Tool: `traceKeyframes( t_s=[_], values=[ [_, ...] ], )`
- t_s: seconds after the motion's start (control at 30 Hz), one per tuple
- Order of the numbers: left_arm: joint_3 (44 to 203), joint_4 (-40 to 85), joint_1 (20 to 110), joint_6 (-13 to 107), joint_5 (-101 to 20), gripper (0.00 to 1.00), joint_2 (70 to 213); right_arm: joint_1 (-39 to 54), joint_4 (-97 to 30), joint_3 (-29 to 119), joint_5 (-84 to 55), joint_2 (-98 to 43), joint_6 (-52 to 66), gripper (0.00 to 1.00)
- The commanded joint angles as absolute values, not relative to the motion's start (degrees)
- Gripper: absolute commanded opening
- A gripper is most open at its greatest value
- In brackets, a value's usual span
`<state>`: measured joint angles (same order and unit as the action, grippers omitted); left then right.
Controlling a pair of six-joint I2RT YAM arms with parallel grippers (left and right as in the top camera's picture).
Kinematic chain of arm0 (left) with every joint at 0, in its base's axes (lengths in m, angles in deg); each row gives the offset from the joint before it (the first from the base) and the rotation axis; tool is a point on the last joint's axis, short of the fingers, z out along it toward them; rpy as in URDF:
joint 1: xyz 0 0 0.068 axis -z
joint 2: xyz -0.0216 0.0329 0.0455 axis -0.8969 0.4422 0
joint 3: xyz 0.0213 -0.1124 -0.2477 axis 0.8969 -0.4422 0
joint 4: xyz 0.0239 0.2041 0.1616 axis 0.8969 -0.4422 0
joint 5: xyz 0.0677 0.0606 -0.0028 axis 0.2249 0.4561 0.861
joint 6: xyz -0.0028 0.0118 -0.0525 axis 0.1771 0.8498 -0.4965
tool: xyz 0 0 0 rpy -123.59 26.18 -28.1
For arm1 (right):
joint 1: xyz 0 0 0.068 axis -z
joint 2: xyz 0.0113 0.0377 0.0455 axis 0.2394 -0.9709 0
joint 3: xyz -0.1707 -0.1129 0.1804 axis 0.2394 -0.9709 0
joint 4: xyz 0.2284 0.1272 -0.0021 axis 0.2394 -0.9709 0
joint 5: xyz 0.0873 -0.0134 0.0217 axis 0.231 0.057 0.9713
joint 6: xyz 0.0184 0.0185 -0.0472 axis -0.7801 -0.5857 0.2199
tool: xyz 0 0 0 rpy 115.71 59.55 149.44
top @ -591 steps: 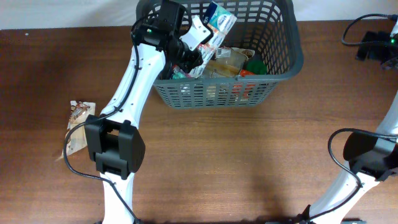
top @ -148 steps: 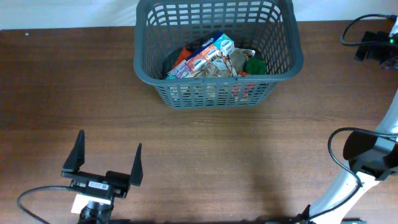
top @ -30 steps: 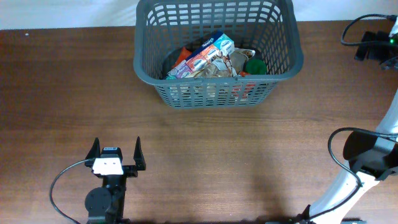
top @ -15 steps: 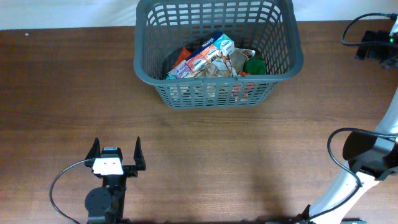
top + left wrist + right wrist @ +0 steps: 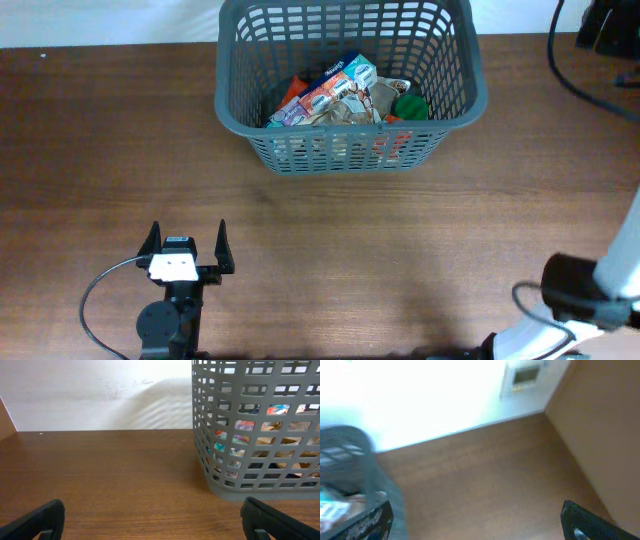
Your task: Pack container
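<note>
So, left gripper [image 5: 186,235] sits low by the table's near edge, left of centre. Its fingers [image 5: 221,240] are spread wide w/ nothing btwn them: released, empty. A looping cable [image 5: 95,300] lies just beside its black base, toward the near left corner. In the left wrist view both tips show at the bottom corners, w/ bare wood btwn them.

Right gripper [image 5: 477,525] is up by the far right corner, partly cut off in the overhead view. Its wrist view is blurred, but the two tips stand far apart at the bottom corners w/ nothing held, so it's let go too. The right arm [image 5: 628,240] rises from the near right corner.

The basket [image 5: 340,150] stands upright on the table [image 5: 400,260] at the far edge, a bit right of centre, apart from both grippers. Inside, a blue-and-white carton [image 5: 340,78] lies tilted on top of mixed pkts. An orange packet [image 5: 292,90] is on its left and a green item [image 5: 408,105] on its right.
</note>
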<state>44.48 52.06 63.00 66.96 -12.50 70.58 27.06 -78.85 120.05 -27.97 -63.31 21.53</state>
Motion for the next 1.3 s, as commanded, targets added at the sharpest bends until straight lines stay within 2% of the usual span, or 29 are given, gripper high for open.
traceKeyframes(
  t_s=[0.0,0.2,0.47,0.73,1.0,1.27],
  values=[
    [44.1,51.9,62.7,67.9,-12.3,0.99,70.1,24.5,-77.7,120.0,-28.9,-59.9,21.9,0.99],
    [44.1,51.9,62.7,67.9,-12.3,0.99,70.1,20.5,-67.5,109.4,-28.9,-51.6,21.9,0.99],
    [44.1,51.9,62.7,67.9,-12.3,0.99,70.1,15.7,-44.5,77.6,-28.9,-31.2,21.9,0.99],
    [44.1,51.9,62.7,67.9,-12.3,0.99,70.1,12.7,-27.7,45.3,-28.6,-7.9,21.8,0.99],
    [44.1,51.9,62.7,67.9,-12.3,1.0,70.1,12.4,-20.9,24.5,-25.1,10.8,21.8,0.99],
    [44.1,51.9,62.7,67.9,-12.3,0.99,70.1,12.4,-13.5,9.1,-22.4,23.4,21.8,0.99]
  ],
)
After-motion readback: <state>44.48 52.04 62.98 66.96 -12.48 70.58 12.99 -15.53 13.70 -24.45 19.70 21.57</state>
